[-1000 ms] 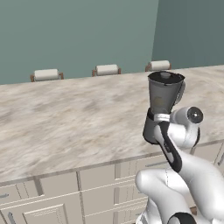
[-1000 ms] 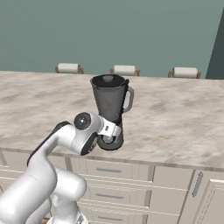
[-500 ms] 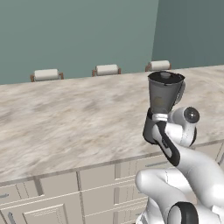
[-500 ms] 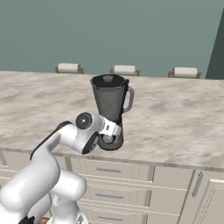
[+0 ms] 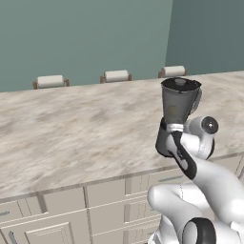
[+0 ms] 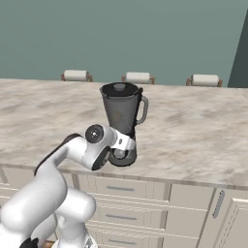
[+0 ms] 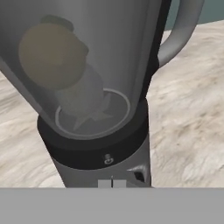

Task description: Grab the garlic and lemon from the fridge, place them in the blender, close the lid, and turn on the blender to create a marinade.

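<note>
We see the blender (image 6: 122,123) at centre frame on the marble counter (image 6: 193,140), lid (image 6: 119,87) on its jar. Through the jar, upper left in the hand view, sit the lemon (image 7: 50,52) and garlic (image 7: 85,94). Our fingers (image 7: 112,183) are pressed together at the blender's base.

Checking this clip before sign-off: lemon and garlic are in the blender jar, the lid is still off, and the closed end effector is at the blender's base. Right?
Not quite: the lid is on the jar, as the right base view shows. The rest holds: the lemon and garlic are inside, and the closed end effector is at the blender's base.
</note>
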